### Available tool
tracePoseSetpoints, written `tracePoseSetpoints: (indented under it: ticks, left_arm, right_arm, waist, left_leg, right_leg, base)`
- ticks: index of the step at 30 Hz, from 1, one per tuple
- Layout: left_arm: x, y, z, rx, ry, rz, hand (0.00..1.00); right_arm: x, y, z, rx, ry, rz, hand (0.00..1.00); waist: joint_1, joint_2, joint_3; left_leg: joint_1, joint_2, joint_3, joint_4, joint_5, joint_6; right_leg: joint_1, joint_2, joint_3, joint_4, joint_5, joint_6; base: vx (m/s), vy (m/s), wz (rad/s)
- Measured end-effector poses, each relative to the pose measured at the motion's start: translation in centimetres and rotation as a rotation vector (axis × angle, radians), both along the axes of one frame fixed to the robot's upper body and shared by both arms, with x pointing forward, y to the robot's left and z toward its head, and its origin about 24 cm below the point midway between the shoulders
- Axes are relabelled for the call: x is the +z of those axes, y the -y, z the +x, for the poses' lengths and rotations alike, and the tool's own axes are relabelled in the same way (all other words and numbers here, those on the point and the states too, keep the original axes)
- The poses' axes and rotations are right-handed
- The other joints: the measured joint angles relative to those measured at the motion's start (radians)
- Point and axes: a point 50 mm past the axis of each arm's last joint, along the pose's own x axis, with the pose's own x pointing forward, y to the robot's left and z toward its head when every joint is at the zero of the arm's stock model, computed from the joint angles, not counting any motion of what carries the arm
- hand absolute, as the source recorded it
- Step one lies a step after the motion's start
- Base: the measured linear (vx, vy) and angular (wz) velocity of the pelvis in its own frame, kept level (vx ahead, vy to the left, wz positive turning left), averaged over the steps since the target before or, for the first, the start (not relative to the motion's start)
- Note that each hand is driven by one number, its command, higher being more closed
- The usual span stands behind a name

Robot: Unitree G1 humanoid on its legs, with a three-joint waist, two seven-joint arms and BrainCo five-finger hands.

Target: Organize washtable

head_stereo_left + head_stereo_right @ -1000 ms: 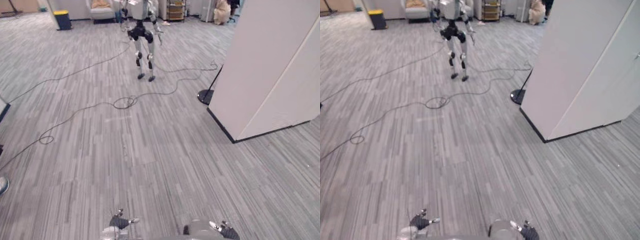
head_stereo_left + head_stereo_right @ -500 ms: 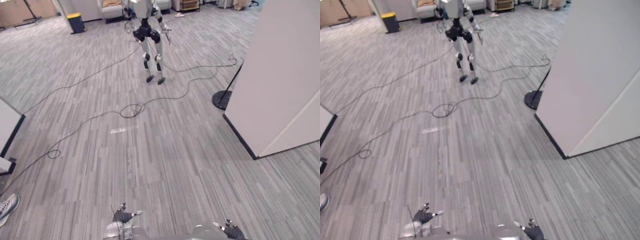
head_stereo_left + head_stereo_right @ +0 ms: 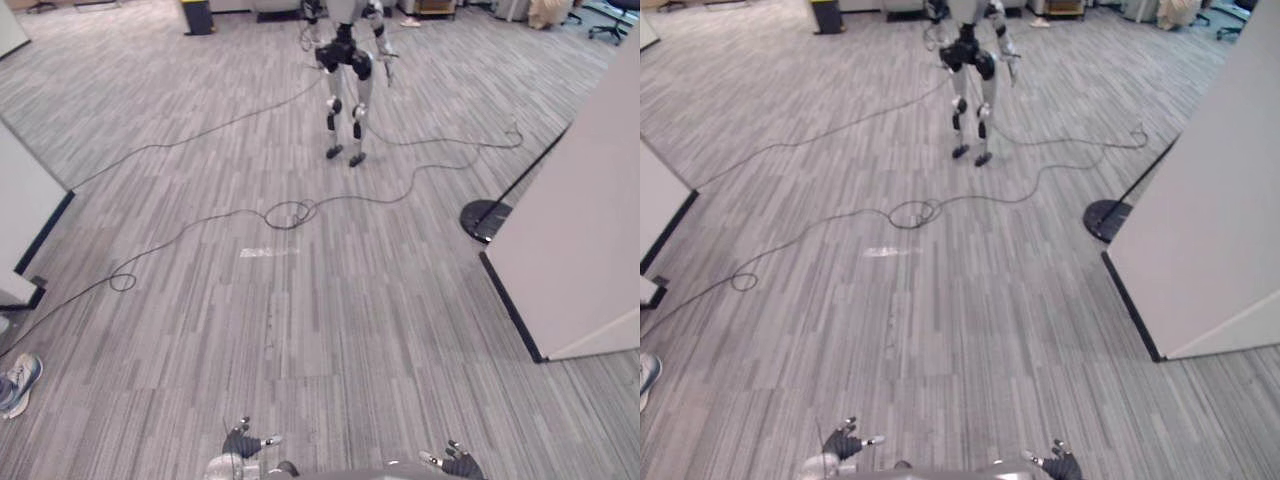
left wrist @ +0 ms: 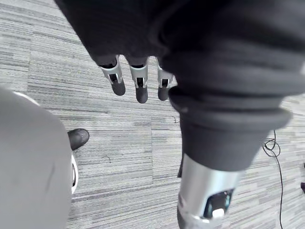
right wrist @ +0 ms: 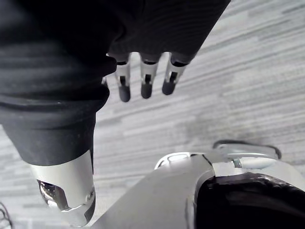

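Cannot tell the washtable's place; likely a walk-over step across the grey striped carpet floor (image 3: 300, 330). Hanging empty, fingers straight: left robot hand (image 4: 138, 83) and right robot hand (image 5: 147, 81). Best to steer clear of the silver humanoid robot (image 3: 345, 80) ahead and the white partition wall (image 3: 590, 250).

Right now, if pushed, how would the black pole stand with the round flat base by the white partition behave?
The black pole stand likely drags rather than rolls: its flat disc base lies on grey carpet. Pushed high on the thin pole, it might tip.
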Motion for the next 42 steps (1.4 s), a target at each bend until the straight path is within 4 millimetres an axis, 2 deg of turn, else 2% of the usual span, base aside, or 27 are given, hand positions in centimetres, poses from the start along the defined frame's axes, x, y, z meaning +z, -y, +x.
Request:
tracePoseSetpoints:
  ticks: [2,3,4,5,6,8,11,18,20,21,22,31,37,39,42]
  left_arm:
    - [0.0,0.1,0.1,-0.003,0.003,0.0,0.0]
    - [0.0,0.3,0.2,-0.004,0.003,-0.005,0.0]
    - [0.0,-0.1,0.1,-0.007,0.001,0.007,0.0]
    - [0.0,-0.7,0.1,-0.014,-0.011,0.022,0.0]
    - [0.0,-0.7,0.1,-0.013,-0.014,0.022,0.0]
    - [-0.2,0.0,0.0,-0.016,-0.021,0.007,0.0]
    - [-0.3,0.4,-0.1,-0.019,-0.026,-0.003,0.0]
    - [-0.2,0.1,0.0,-0.016,-0.025,0.005,0.0]
    - [-0.1,-0.1,0.2,-0.015,-0.019,0.01,0.0]
    - [-0.1,0.0,0.2,-0.015,-0.018,0.009,0.0]
    - [-0.2,-0.1,-0.1,-0.013,-0.029,0.01,0.0]
    - [-0.2,-0.2,-0.1,-0.012,-0.029,0.011,0.0]
    - [-0.3,-0.4,-0.2,0.022,-0.032,0.002,0.0]
    - [-0.2,-0.6,0.0,0.03,-0.025,0.004,0.0]
    - [0.0,-1.0,0.2,0.073,-0.002,-0.001,0.0]
  right_arm:
    - [0.0,0.0,0.1,0.004,0.001,-0.002,0.0]
    - [0.0,0.2,0.0,0.007,0.001,-0.006,0.0]
    - [0.1,0.0,0.4,0.028,0.007,-0.005,0.0]
    - [0.0,-0.8,0.7,0.043,0.011,0.013,0.0]
    - [0.0,-0.7,0.7,0.043,0.011,0.01,0.0]
    - [0.1,0.0,0.8,0.047,0.012,-0.009,0.0]
    - [0.1,0.4,0.4,0.046,0.001,-0.019,0.0]
    - [0.0,0.2,0.5,0.084,-0.01,-0.02,0.0]
    - [0.0,0.1,0.6,0.096,-0.015,-0.022,0.0]
    - [0.0,0.0,0.6,0.11,-0.02,-0.023,0.0]
    - [0.0,-0.3,1.0,0.159,-0.02,-0.028,0.0]
    - [-0.3,-0.2,0.3,0.127,-0.043,-0.014,0.0]
    - [-0.4,0.0,-0.4,-0.042,-0.041,0.034,0.0]
    - [-0.4,-0.1,-0.3,-0.083,-0.031,0.049,0.0]
    - [-0.4,-0.1,0.1,-0.111,-0.016,0.055,0.0]
  waist:
    - [-0.002,0.001,0.0]
    - [0.0,0.015,0.006]
    - [0.003,-0.007,0.001]
    - [-0.005,-0.026,-0.003]
    - [0.0,-0.026,-0.006]
    - [-0.003,0.001,-0.005]
    - [-0.003,0.013,-0.011]
    - [0.001,0.0,-0.01]
    - [0.004,-0.006,-0.006]
    - [0.01,-0.007,-0.005]
    - [0.025,-0.003,-0.045]
    - [0.026,-0.006,-0.052]
    - [0.031,-0.007,-0.056]
    - [0.033,-0.013,-0.053]
    - [0.055,-0.026,-0.047]
  left_leg:
    - [-0.003,0.012,-0.023,0.003,0.0,0.0]
    - [-0.006,0.025,-0.031,0.003,0.0,0.0]
    - [-0.01,0.014,-0.029,0.003,-0.002,-0.003]
    - [-0.009,0.001,-0.041,-0.007,-0.013,-0.024]
    - [-0.008,0.004,-0.044,-0.013,-0.007,-0.031]
    - [-0.005,0.013,-0.03,-0.037,0.01,-0.039]
    - [0.005,0.014,-0.023,-0.057,0.021,-0.039]
    - [0.001,0.014,-0.008,-0.03,0.017,-0.035]
    - [-0.006,0.015,-0.059,-0.003,0.012,-0.031]
    - [-0.006,0.018,-0.094,0.007,-0.004,-0.039]
    - [-0.008,-0.057,-0.175,-0.056,0.014,0.004]
    - [-0.028,-0.055,-0.183,-0.056,0.014,0.005]
    - [-0.061,-0.058,-0.196,-0.051,0.011,0.008]
    - [-0.092,-0.064,-0.197,-0.011,-0.013,0.022]
    - [-0.184,-0.08,-0.192,0.142,-0.118,0.044]
  right_leg:
    - [-0.056,0.003,0.06,0.126,0.001,0.0]
    - [-0.094,0.009,0.103,0.167,-0.054,-0.004]
    - [-0.101,0.005,0.168,0.039,-0.057,0.0]
    - [-0.09,0.009,0.219,-0.004,-0.051,0.028]
    - [-0.086,0.014,0.224,-0.023,-0.05,0.027]
    - [-0.085,0.032,0.239,-0.058,-0.046,0.021]
    - [-0.082,0.04,0.256,-0.075,-0.043,0.016]
    - [-0.074,0.042,0.303,-0.11,-0.025,0.007]
    - [-0.076,0.044,0.32,-0.114,-0.017,0.011]
    - [-0.08,0.047,0.336,-0.114,-0.011,0.015]
    - [-0.091,-0.008,0.376,-0.192,0.046,0.075]
    - [-0.092,-0.009,0.355,-0.222,0.061,0.077]
    - [-0.091,-0.019,0.327,-0.27,0.085,0.088]
    - [-0.099,-0.033,0.321,-0.279,0.088,0.093]
    - [-0.141,-0.074,0.3,-0.233,0.036,0.126]
  base:
    - [0.06,-0.067,0.39]
    - [0.01,-0.1,0.05]
    - [0.02,-0.134,0.03]
    - [0.02,-0.125,-0.05]
    - [-0.01,-0.12,-0.16]
    - [-0.05,-0.104,-0.26]
    - [-0.04,-0.042,-0.13]
    - [-0.06,-0.009,-0.13]
    - [-0.05,-0.03,-0.26]
    - [-0.04,-0.04,-0.22]
    - [-0.03,-0.028,-0.16]
    - [0.0,-0.002,0.03]
    - [0.01,-0.005,0.08]
    - [0.02,0.03,0.05]
    - [0.03,0.078,0.07]
